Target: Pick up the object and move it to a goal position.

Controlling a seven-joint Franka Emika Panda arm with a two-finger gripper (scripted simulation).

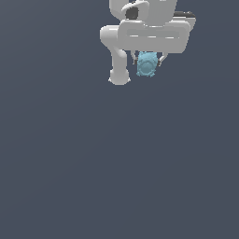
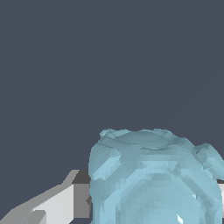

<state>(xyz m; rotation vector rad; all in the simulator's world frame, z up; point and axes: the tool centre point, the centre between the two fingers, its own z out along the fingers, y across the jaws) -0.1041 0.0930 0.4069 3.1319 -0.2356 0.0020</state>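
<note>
The object (image 1: 146,65) is a small light-blue lumpy block near the top of the exterior view, just below the white hand of the arm. My gripper (image 1: 148,62) straddles it, with one light grey fingertip on each side pressed against it. In the wrist view the object (image 2: 153,175) fills the lower part of the picture, and a white and grey finger (image 2: 65,203) touches its side. The gripper is shut on the object. No marker for a goal position shows in either view. Whether the object rests on the ground or hangs above it cannot be told.
A plain dark grey-blue ground (image 1: 116,163) fills both views. The white links of the arm (image 1: 144,32) bulk over the gripper, and one rounded link (image 1: 119,70) hangs down on the exterior view's left of the object.
</note>
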